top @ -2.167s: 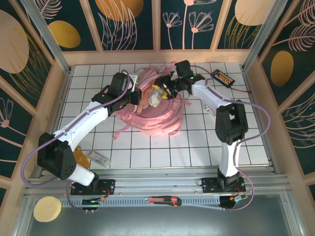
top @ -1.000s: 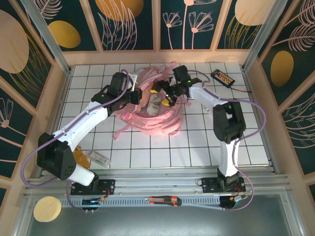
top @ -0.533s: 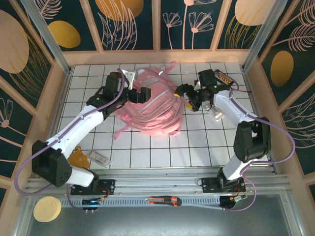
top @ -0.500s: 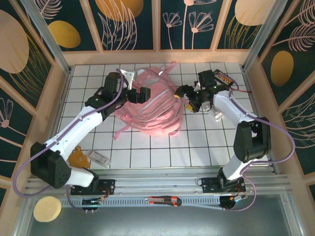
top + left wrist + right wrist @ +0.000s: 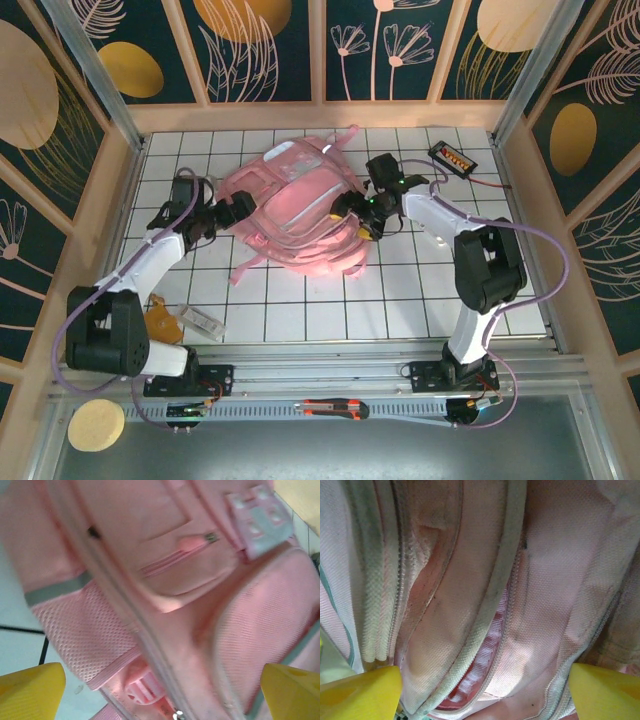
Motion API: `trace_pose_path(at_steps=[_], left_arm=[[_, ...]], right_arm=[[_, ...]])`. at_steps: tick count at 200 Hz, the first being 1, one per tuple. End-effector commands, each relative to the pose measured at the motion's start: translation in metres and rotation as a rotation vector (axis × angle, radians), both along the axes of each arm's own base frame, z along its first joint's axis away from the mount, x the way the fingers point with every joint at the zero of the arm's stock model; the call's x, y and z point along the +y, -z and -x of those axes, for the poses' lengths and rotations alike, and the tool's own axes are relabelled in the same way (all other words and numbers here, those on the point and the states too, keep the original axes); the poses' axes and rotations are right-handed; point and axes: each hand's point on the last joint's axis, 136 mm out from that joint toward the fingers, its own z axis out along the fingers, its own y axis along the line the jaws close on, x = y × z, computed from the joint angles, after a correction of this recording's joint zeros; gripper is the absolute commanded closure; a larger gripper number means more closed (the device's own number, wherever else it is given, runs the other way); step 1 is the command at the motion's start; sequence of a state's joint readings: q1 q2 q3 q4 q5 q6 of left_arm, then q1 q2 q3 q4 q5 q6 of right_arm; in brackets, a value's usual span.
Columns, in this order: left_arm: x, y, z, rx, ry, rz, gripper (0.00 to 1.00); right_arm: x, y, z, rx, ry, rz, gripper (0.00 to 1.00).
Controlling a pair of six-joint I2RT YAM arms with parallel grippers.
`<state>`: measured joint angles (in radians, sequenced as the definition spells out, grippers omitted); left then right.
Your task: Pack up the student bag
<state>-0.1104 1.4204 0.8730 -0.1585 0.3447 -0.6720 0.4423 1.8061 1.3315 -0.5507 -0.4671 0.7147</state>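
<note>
The student bag [image 5: 300,212], a big pink fabric backpack, lies flat across the middle back of the table. My left gripper [image 5: 241,209] stands at its left side, jaws wide open. In the left wrist view the bag [image 5: 190,600] shows a zip pocket, mesh panels and a grey strip, with the yellow fingertips [image 5: 30,690] spread to both bottom corners. My right gripper [image 5: 347,214] is against the bag's right side, also open. In the right wrist view the bag's [image 5: 470,580] seams and zipper run close ahead, between the yellow fingertips [image 5: 360,692].
A small black and orange device [image 5: 451,157] lies at the back right. An amber object [image 5: 160,322] and a clear piece [image 5: 203,321] sit front left. Loose pink straps [image 5: 245,268] trail toward the front. A utility knife [image 5: 335,408] rests on the front rail.
My left gripper let go of the bag's edge and drew back to the left. The right gripper left the bag's opening, swung right, then returned to its right side. The bag has flattened.
</note>
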Motion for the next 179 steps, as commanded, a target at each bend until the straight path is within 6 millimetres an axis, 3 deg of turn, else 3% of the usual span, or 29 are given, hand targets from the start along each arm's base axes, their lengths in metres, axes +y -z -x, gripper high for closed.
trace_pose_path(at_steps=[1, 79, 107, 115, 158, 161, 179], left_arm=[[-0.013, -0.010, -0.015, -0.029, -0.005, 0.207, 0.01], [-0.018, 0.026, -0.047, 0.038, -0.029, 0.295, 0.29], [-0.016, 0.033, -0.053, 0.047, -0.048, 0.291, 0.30], [-0.016, 0.046, -0.055, 0.075, -0.055, 0.293, 0.30], [-0.007, 0.056, -0.072, 0.082, -0.088, 0.285, 0.28], [-0.005, 0.048, -0.080, 0.058, -0.089, 0.285, 0.28], [0.001, 0.050, -0.087, 0.061, -0.101, 0.280, 0.27]], right_arm=[[0.002, 0.011, -0.004, -0.004, 0.009, 0.018, 0.13], [-0.001, 0.021, -0.006, 0.013, 0.003, 0.045, 0.18], [-0.005, 0.023, -0.011, 0.017, 0.001, 0.049, 0.18], [-0.007, 0.024, -0.011, 0.021, 0.002, 0.052, 0.19], [-0.023, 0.032, -0.013, 0.038, 0.019, 0.071, 0.20], [-0.025, 0.033, -0.013, 0.039, 0.021, 0.073, 0.20], [-0.032, 0.035, -0.015, 0.045, 0.030, 0.076, 0.20]])
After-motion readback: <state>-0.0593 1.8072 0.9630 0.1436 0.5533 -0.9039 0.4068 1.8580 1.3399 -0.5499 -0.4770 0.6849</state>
